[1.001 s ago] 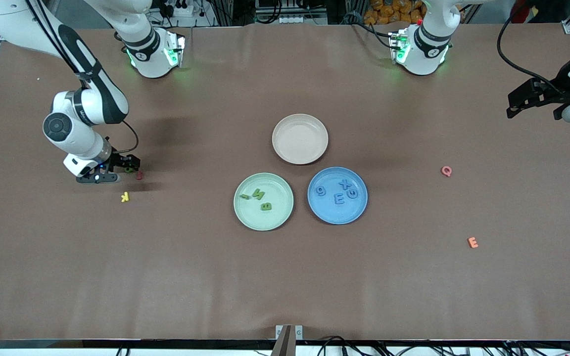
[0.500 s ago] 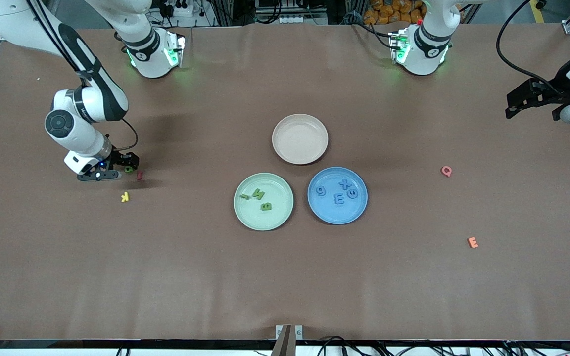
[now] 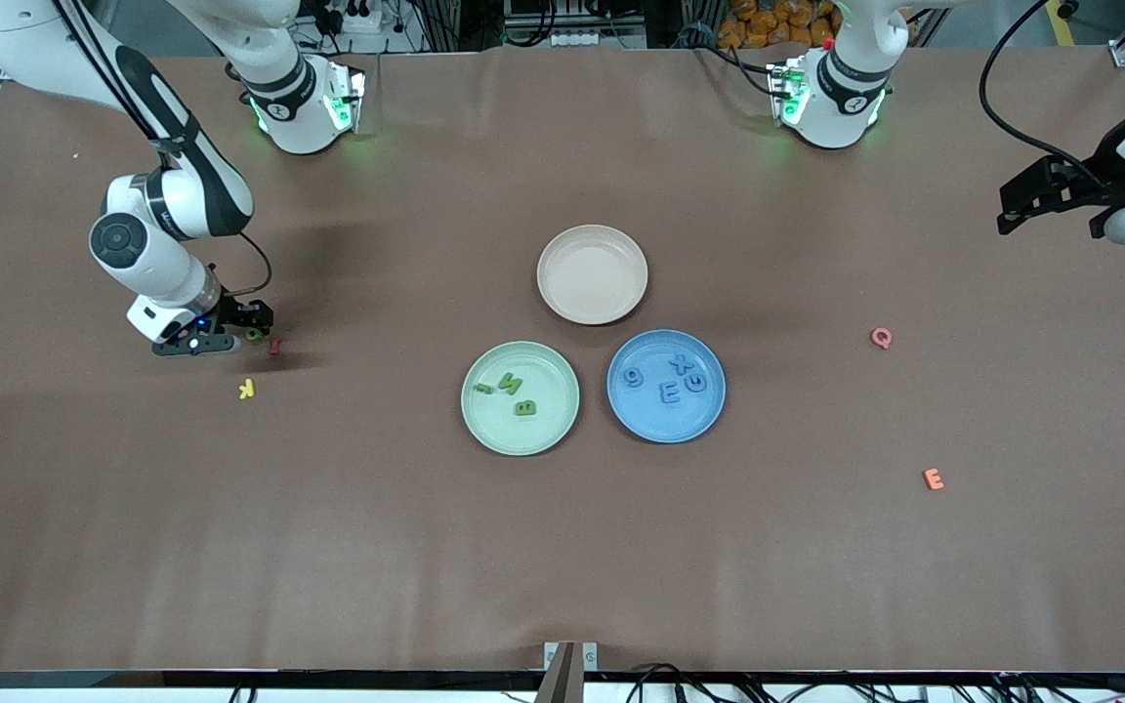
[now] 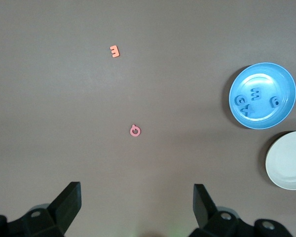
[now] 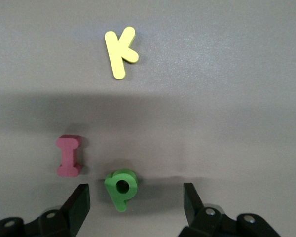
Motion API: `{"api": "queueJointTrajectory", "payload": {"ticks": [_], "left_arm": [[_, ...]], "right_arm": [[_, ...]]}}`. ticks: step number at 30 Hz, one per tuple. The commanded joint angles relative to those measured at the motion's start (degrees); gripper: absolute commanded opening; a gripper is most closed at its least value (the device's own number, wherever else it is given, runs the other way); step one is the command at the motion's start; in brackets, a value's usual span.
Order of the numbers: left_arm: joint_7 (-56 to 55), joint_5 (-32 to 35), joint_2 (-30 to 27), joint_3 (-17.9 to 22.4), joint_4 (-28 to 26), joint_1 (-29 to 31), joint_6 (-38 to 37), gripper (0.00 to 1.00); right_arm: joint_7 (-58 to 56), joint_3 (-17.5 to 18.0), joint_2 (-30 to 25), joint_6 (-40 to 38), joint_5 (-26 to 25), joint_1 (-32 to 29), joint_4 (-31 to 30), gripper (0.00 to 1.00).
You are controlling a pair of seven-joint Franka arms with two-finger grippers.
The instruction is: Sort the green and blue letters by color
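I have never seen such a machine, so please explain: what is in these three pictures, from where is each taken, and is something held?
Two robot arms stand at a brown table. One picture looks down from a high camera facing them; the other two come from cameras on the arms' wrists. The right tool is low over a green letter P, fingers on either side, not yet gripping. Beside it lie a pink I and a yellow K. The left tool waits open, holding nothing. The green plate holds three green letters, the blue plate four blue ones; the beige plate is empty.
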Motion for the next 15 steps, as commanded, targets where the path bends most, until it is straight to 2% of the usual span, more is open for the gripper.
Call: {"api": "queueJointTrajectory", "payload": {"ticks": [1,10,15], "left_arm": [[1.14,-1.23,0.49,0.00,1.33,0.30,-1.36,1.00],[1.23,-1.23,0.58,0.00,1.24,0.48,-1.36,1.00],[1.23,-1.23,0.58,0.00,1.16,0.56,-1.27,1.00]], "right_arm": [[-0.28,0.45,-0.50,0.98,-1.25,-0.74,-0.84,0.80],[0.25,0.45,0.20,2.47,-1.25,-0.21,-0.67,0.78],[0.42,0.54,0.20,2.74,-1.25,-0.13,-0.67,0.73]]}}
